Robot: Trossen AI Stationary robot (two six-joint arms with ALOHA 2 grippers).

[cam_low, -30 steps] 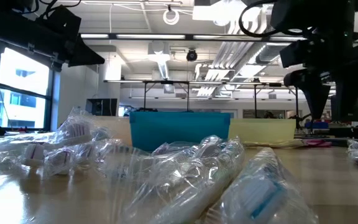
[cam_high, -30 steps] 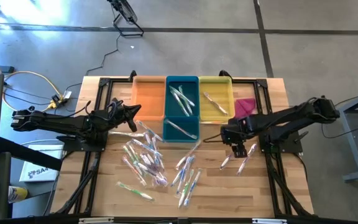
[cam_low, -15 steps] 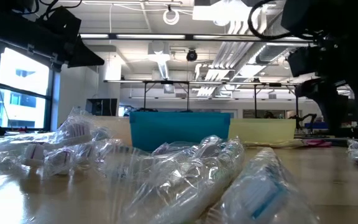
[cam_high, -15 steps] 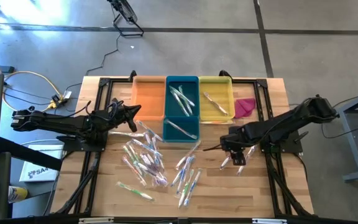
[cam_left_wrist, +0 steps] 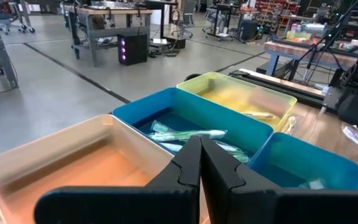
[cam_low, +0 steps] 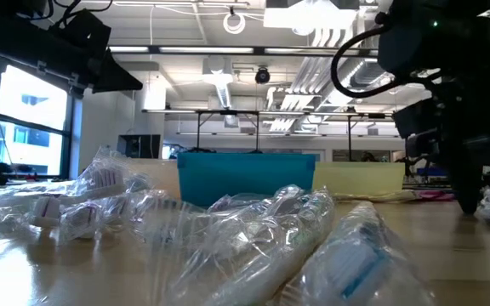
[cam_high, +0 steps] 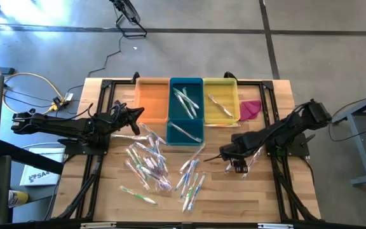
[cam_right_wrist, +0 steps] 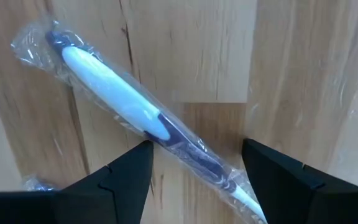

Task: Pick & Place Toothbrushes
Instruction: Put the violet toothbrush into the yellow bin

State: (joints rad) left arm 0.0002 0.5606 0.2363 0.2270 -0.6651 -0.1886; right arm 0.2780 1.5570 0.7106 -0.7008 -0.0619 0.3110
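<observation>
Seen from above, the wooden worktop (cam_high: 107,197) carries four bins at twelve o'clock: an orange bin (cam_high: 151,98), two blue bins (cam_high: 186,111) and a yellow bin (cam_high: 220,100), the last three already holding a few wrapped brushes. The main heap of toothbrushes (cam_high: 148,162) sprawls from the centre toward seven o'clock, with a smaller cluster (cam_high: 192,178) nearer six. Over at four o'clock the right end effector (cam_high: 239,166) hangs low over a stray pair, fingers spread wide, and its wrist camera shows them straddling a single blue-and-white toothbrush (cam_right_wrist: 129,112) lying diagonally on the boards, nothing gripped yet. The left end effector (cam_high: 135,114) waits at ten o'clock beside the orange bin, fingers pressed together and empty. As for handling, the brush looks feather-light with a stiff handle, but the loose, shiny wrapper is likely slippery and will crinkle or slide under the pads. The thick white mid-handle seems the best spot to pinch, across its narrow width, since the tapered dark end and the empty film at the tips give little to bite on.
</observation>
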